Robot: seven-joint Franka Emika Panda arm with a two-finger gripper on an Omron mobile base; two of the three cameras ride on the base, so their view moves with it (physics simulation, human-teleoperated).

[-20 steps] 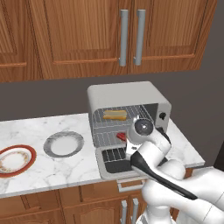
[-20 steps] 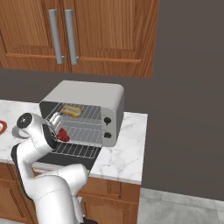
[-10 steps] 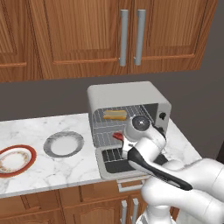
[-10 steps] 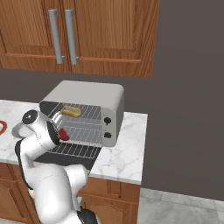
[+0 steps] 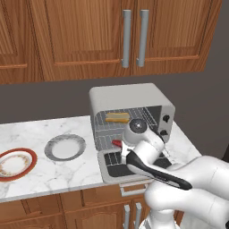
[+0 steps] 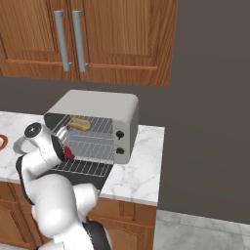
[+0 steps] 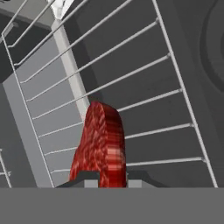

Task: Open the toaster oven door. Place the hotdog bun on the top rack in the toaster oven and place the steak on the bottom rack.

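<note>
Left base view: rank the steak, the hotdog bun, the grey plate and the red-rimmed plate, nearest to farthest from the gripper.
1. The steak, clamped in the gripper at the oven's mouth.
2. The hotdog bun, above it on the top rack.
3. The grey plate, on the counter to the left.
4. The red-rimmed plate, farthest left.

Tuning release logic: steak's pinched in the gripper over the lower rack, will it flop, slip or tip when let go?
The steak stands on edge between the fingertips without sagging, so it is probably fairly stiff. It is thin and upright, so it will likely tip flat once released. The bottom rack is widely spaced wire, so a small piece may catch or tilt between bars.
</note>
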